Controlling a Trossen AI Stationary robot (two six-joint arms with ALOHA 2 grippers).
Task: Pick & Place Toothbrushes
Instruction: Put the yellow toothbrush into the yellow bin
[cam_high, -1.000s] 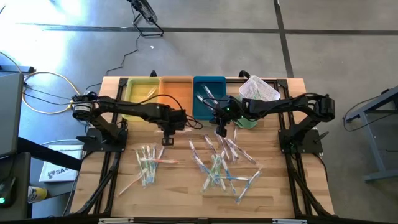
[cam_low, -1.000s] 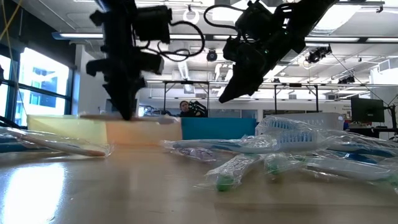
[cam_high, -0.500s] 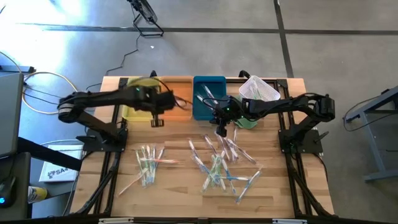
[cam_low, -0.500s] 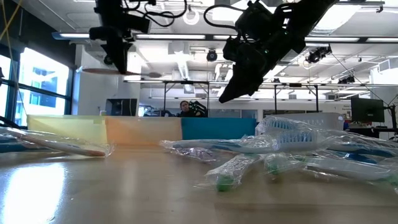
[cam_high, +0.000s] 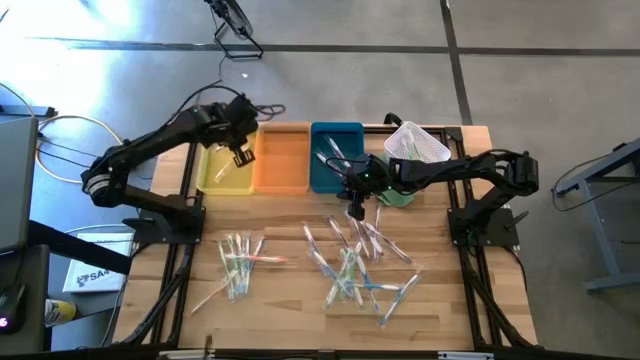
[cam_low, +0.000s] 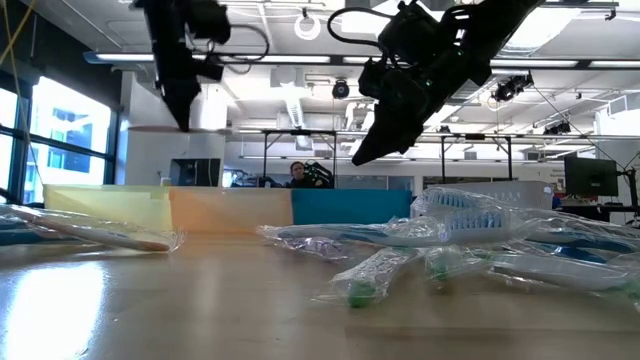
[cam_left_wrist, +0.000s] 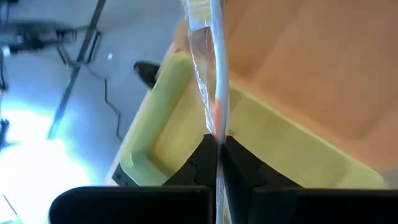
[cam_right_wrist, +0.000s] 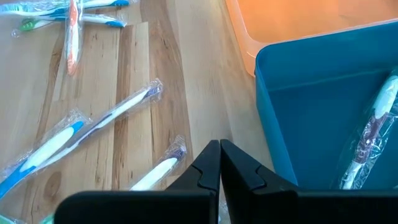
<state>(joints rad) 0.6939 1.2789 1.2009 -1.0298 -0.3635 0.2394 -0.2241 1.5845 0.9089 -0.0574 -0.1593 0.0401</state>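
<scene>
We list a yellow tray (cam_high: 226, 165), an orange tray (cam_high: 281, 160), a blue tray (cam_high: 330, 158), a white mesh basket (cam_high: 418, 146), white, green, blue and orange-handled toothbrushes (cam_high: 350, 262) in clear wrappers, and a pale wood-grain table (cam_high: 290, 300).

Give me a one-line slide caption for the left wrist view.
Left gripper shut on a wrapped toothbrush, held above the yellow tray beside the orange tray.

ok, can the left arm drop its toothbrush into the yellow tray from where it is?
Probably yes. The left hand, shut on a wrapped toothbrush, hangs above the yellow tray. Nothing shows between them, and the right hand waits over by the blue tray.
</scene>
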